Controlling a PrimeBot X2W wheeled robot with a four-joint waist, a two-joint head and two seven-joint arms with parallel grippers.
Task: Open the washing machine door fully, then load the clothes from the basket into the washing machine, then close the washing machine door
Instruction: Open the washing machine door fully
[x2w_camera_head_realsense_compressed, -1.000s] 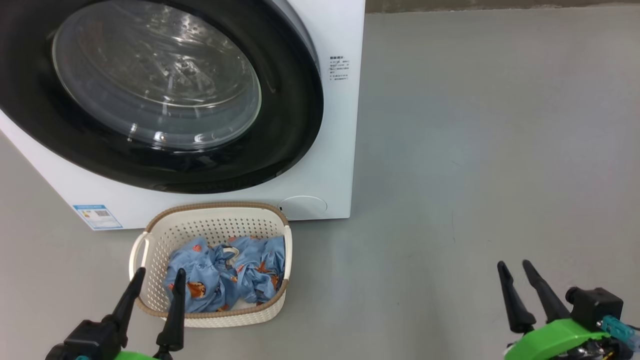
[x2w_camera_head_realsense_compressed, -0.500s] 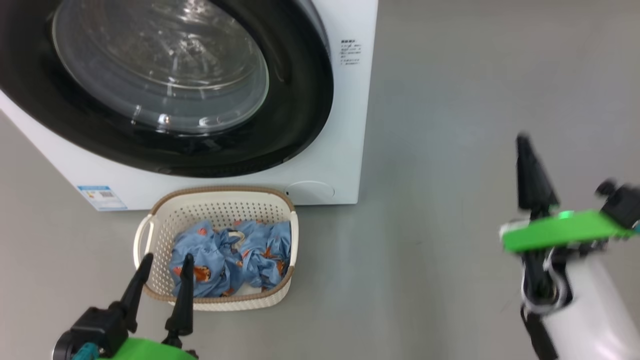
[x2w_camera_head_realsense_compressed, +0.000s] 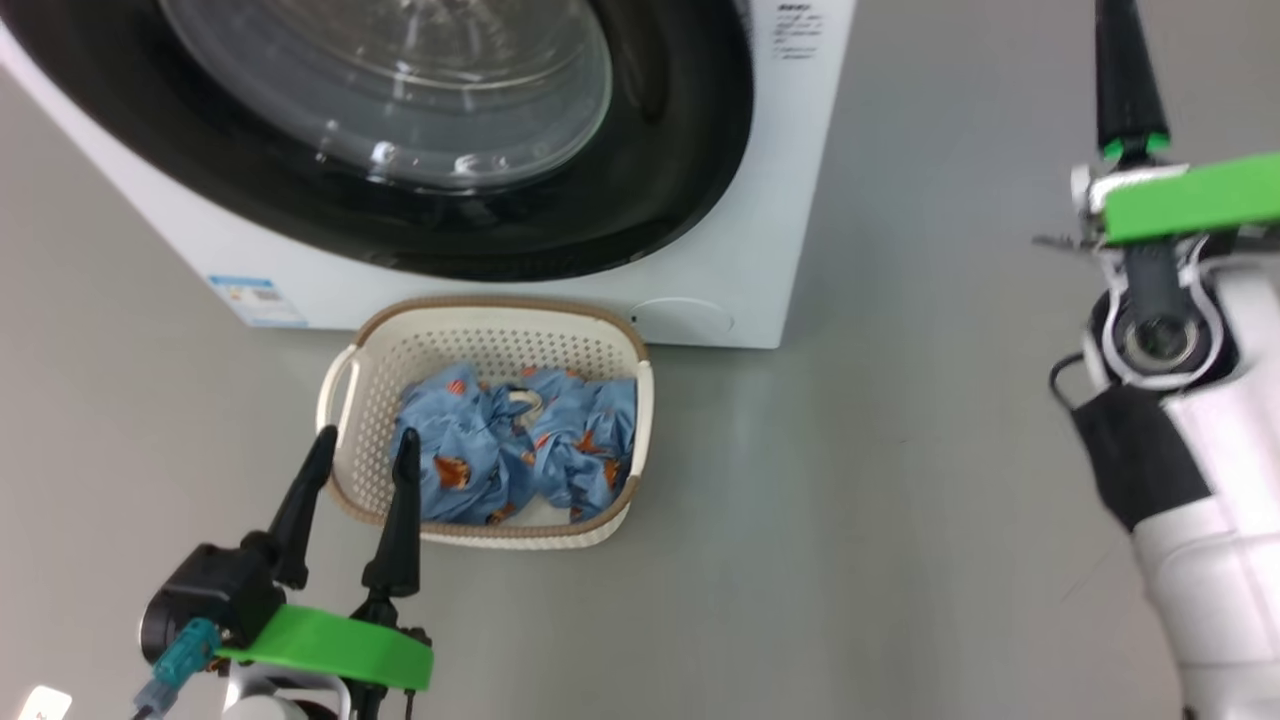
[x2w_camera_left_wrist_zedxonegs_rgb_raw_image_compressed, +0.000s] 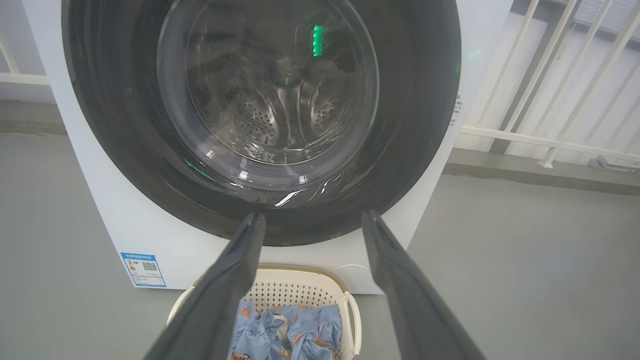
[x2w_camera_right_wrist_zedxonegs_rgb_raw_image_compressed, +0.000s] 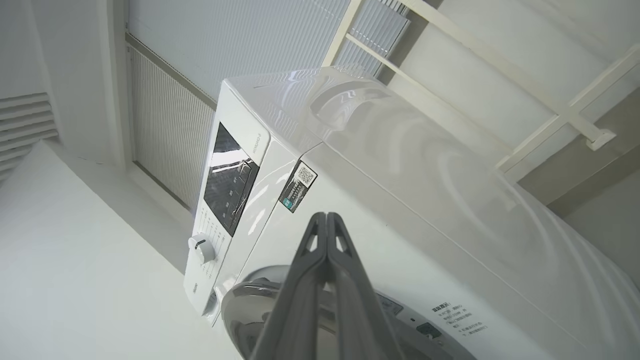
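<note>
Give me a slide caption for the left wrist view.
Open left gripper faces the closed washing machine door, clothes waiting in the basket below.

The left gripper (x2w_camera_head_realsense_compressed: 366, 440), long dark fingers on a green mount, sits near left, spread wide and empty. The right gripper (x2w_camera_head_realsense_compressed: 1122, 70) stands far right on its white forearm (x2w_camera_head_realsense_compressed: 1200, 500), fingers pressed together.

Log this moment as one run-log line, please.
washing machine door: closed | clothes: in basket | left gripper: open, near basket | right gripper: shut, empty, right of washing machine
</note>
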